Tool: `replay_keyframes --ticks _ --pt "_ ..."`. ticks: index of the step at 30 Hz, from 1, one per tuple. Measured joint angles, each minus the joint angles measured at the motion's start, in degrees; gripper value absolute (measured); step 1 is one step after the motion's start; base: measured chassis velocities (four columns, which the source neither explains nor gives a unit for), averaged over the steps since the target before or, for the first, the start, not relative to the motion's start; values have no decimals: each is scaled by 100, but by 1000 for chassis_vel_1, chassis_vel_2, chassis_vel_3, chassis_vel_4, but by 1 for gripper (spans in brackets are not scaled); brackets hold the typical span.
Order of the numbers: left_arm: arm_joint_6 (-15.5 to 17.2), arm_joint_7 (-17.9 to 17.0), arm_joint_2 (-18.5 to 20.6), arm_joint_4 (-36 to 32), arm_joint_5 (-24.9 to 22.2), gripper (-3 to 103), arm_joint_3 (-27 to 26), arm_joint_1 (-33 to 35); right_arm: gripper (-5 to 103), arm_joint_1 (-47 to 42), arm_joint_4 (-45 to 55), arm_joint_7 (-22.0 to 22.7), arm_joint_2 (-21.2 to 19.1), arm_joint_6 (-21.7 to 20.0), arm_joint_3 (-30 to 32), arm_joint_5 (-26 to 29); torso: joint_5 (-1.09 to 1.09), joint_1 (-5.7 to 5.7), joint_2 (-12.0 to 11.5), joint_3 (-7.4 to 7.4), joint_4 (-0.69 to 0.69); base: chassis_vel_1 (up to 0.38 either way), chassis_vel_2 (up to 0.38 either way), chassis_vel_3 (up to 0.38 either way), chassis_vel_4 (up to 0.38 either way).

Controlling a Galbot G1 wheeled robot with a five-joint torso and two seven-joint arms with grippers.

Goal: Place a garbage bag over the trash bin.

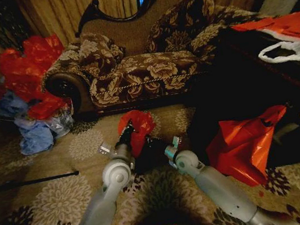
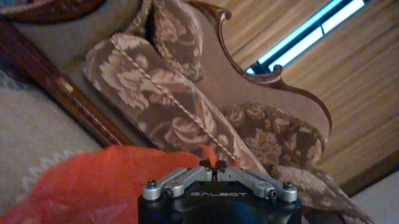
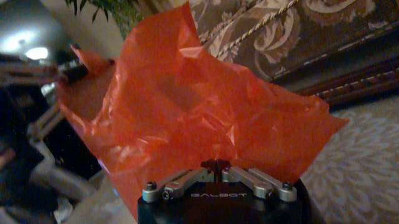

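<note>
Head view: pincers (image 1: 128, 128) pinching garbage bag (image 1: 139, 127)

Dim, warm; blurred wrist views

Sofa (image 1: 143, 68) close behind, carpet (image 1: 43, 158) open leftward

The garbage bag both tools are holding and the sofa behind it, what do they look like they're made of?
The garbage bag, pinched by the left tool and the right tool, looks like thin glossy red plastic: it crinkles, creases sharply and catches highlights. The sofa appears upholstered in woven floral fabric with corded piping, on a dark polished frame, probably carved wood.
</note>
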Motion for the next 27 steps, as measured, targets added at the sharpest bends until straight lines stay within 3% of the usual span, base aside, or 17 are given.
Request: replay_keyframes --ticks 3,7,13,18,20,22,24,27 --pt "7 -61 39 -67 7 0 -86 75 -1 -90 114 12 -130 -17 -11 -206 0 0 0 0 0 0 0 0 0" --pt "23 -142 71 -122 110 0 -206 262 21 -279 365 19 -435 48 101 -530 0 0 0 0 0 0 0 0 0" --pt "34 -144 83 -165 163 0 -329 424 37 -304 684 12 -772 82 329 -552 1 0 0 0 -1 0 0 0 0" --pt "43 -140 80 -136 274 0 -319 532 58 -197 1164 22 -1196 -11 409 -263 0 0 0 0 1 0 0 0 0" --pt "43 -140 73 -131 295 0 -319 534 58 -177 1262 22 -1325 -56 434 -150 -1 0 0 0 -1 0 0 0 0" --pt "46 -142 77 -154 320 0 -321 562 75 93 1306 28 -1512 -156 448 152 0 0 0 0 -3 0 0 0 0" --pt "48 -142 88 -179 339 0 -320 602 75 305 1231 35 -1539 -181 397 260 1 -1 0 0 -3 0 0 0 0" --pt "49 -130 89 -284 439 0 -332 820 89 1226 681 240 -1339 -320 -86 674 -1 0 0 0 -2 0 0 0 0"
